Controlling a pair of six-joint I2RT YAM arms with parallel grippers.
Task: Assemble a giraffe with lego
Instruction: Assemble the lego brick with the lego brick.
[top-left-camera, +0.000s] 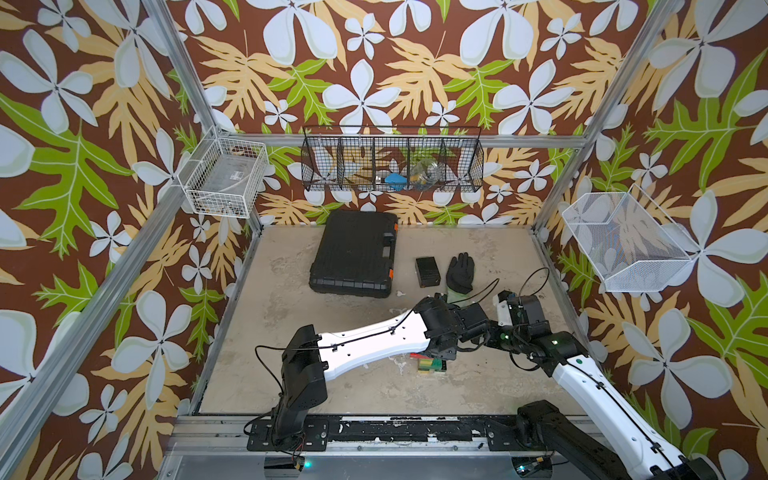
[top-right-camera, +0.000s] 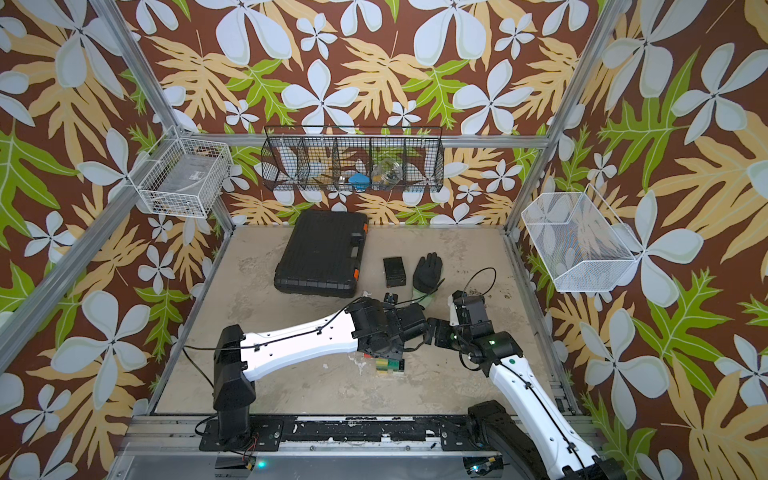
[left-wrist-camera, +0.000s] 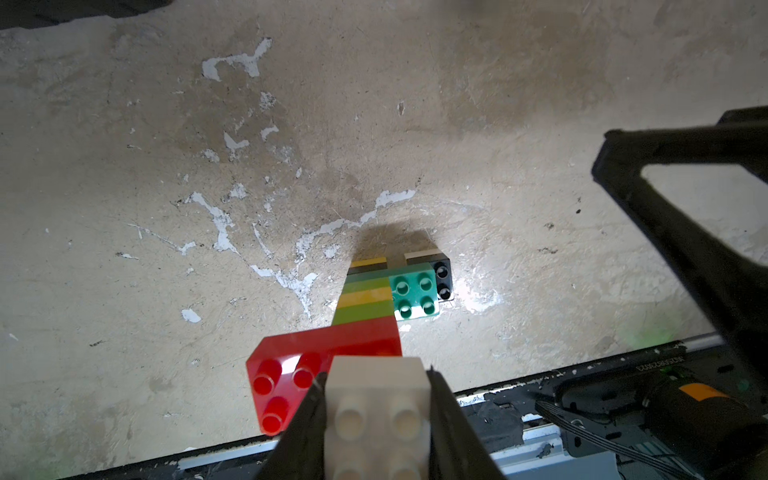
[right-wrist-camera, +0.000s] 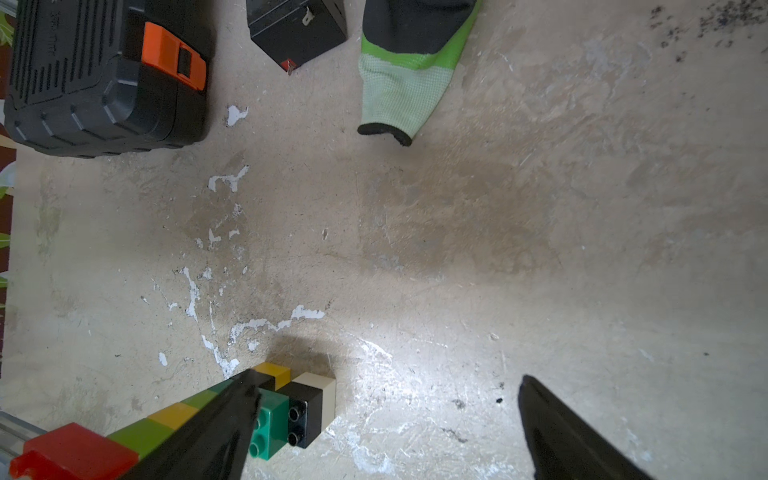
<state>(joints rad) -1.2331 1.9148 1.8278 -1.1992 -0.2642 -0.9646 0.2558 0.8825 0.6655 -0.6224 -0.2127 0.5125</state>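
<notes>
The giraffe (left-wrist-camera: 368, 299) stands near the table's front middle, with a lime-and-yellow neck, a dark green body (left-wrist-camera: 415, 295) and a black leg brick (left-wrist-camera: 442, 282). Its red head brick (left-wrist-camera: 291, 370) has a white brick (left-wrist-camera: 376, 411) held above it. My left gripper (left-wrist-camera: 376, 386) is shut on that white brick, one finger on each side. In both top views the left wrist covers most of the giraffe (top-left-camera: 432, 366) (top-right-camera: 388, 368). My right gripper (right-wrist-camera: 386, 378) is open and empty just beside the giraffe (right-wrist-camera: 286, 409), and one of its fingers (right-wrist-camera: 216, 428) overlaps the neck in that view.
A black tool case (top-left-camera: 353, 253) lies at the back. A small black box (top-left-camera: 428, 271) and a black-and-green glove (top-left-camera: 460, 272) lie right of it. Wire baskets (top-left-camera: 392, 160) hang on the walls. The front rail (top-left-camera: 374, 432) runs close behind the giraffe's head in the left wrist view.
</notes>
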